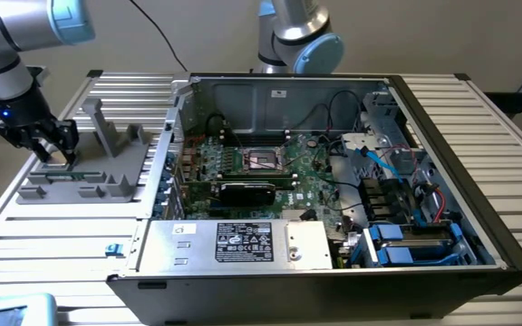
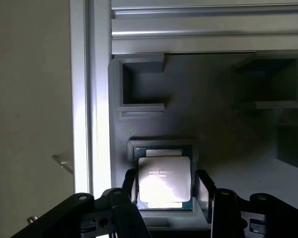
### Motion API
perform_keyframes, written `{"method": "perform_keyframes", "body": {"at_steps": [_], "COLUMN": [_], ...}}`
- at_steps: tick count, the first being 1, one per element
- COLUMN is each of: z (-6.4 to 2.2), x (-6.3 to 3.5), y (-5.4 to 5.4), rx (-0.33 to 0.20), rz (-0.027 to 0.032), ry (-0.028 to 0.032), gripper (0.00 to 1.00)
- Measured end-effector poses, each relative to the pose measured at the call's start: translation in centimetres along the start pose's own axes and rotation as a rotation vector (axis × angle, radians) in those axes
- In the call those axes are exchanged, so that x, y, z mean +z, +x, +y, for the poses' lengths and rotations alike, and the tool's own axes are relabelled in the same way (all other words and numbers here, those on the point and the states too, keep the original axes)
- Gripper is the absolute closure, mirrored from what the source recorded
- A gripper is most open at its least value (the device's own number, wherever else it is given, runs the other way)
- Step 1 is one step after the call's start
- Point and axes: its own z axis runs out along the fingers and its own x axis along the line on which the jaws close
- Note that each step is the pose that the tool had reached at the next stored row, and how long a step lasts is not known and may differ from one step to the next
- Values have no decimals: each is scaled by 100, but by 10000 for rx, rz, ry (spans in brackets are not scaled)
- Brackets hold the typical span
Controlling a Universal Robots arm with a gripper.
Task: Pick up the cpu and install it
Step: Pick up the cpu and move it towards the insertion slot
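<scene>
The pincer [image 1: 54, 151] hangs at the end of the arm [image 1: 3, 61] on the exterior view's left, low over a grey holder [image 1: 89, 182] that stands on the slatted desk [image 1: 52, 238]. The holder is just beside the open computer case [image 1: 451, 142], at its outer wall.

In the wrist view the cpu [image 2: 164, 184] lies flat in a shallow square recess of the holder. Its metal top shines strongly under the light and carries some small printed text, and a thin green edge shows around it. The pincer stands around the cpu, one side of it at each side of the chip and very near to it. If it is already clamped on the cpu or stands a little apart from it, I cannot tell. The chip is in its recess and not lifted out.

Inside the case, the motherboard lies flat and the dark square socket [image 1: 263, 161] with its metal frame is near the middle of it, well apart from the pincer. A black block [image 1: 247, 192] sits just below the socket in the exterior view. A second arm [image 1: 302, 41] stands behind the case.
</scene>
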Motion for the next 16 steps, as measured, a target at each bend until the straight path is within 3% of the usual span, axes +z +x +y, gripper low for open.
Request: {"method": "perform_keyframes", "body": {"at_steps": [3, 16], "z": [0, -1], "x": [3, 20], "y": [0, -1], "rx": [17, 114], "rz": [35, 76], "ry": [-35, -65], "gripper": [41, 41]}}
